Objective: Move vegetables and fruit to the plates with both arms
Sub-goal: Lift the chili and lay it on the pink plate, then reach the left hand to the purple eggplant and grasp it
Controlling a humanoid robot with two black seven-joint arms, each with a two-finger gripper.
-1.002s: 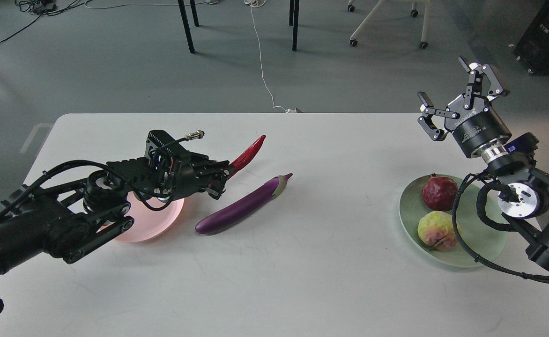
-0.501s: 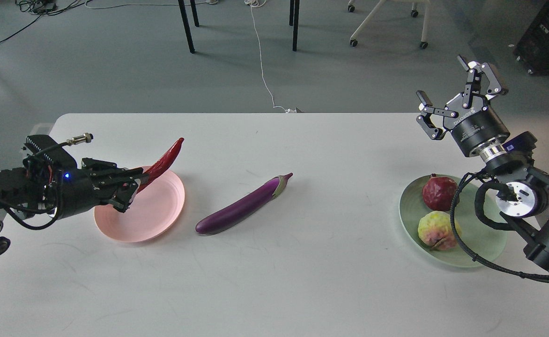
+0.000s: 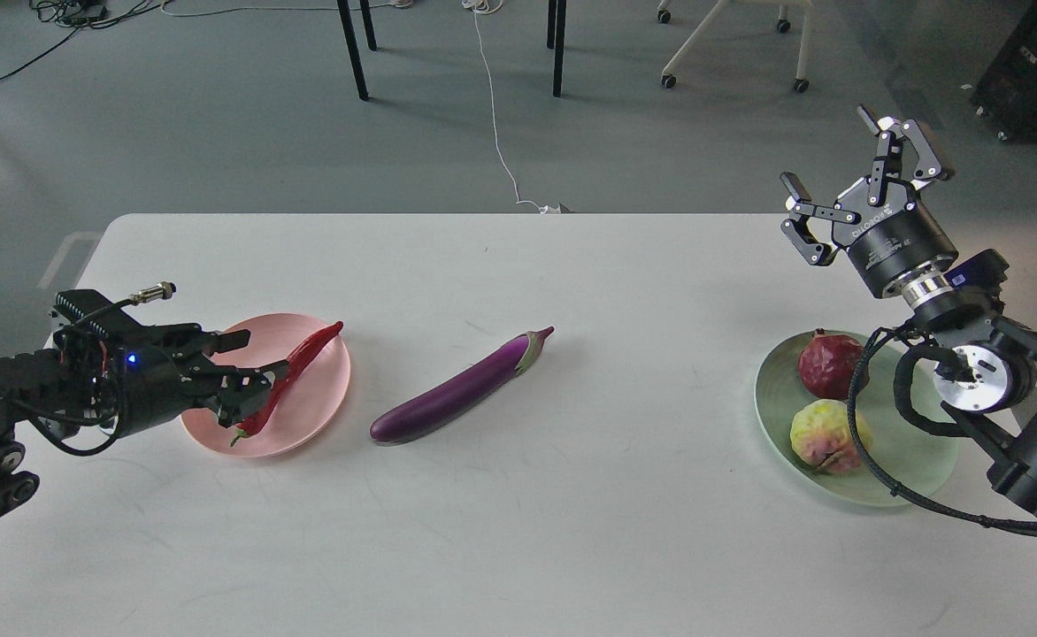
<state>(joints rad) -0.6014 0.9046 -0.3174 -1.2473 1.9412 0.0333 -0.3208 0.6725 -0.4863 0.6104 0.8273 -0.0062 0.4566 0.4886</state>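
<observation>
Chili pepper [image 3: 291, 376] now lies on the pink plate [image 3: 319, 402], left pincer [image 3: 249, 367] spread.

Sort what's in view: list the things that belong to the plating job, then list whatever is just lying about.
Job:
chili pepper, on the pink plate
eggplant, on the table
pomegranate and yellow-green fruit, on the green plate
left gripper
right gripper

Lying about:
white cable
chair base
table legs

Right gripper [image 3: 864, 172] body bears pale lettering — too small to read
</observation>
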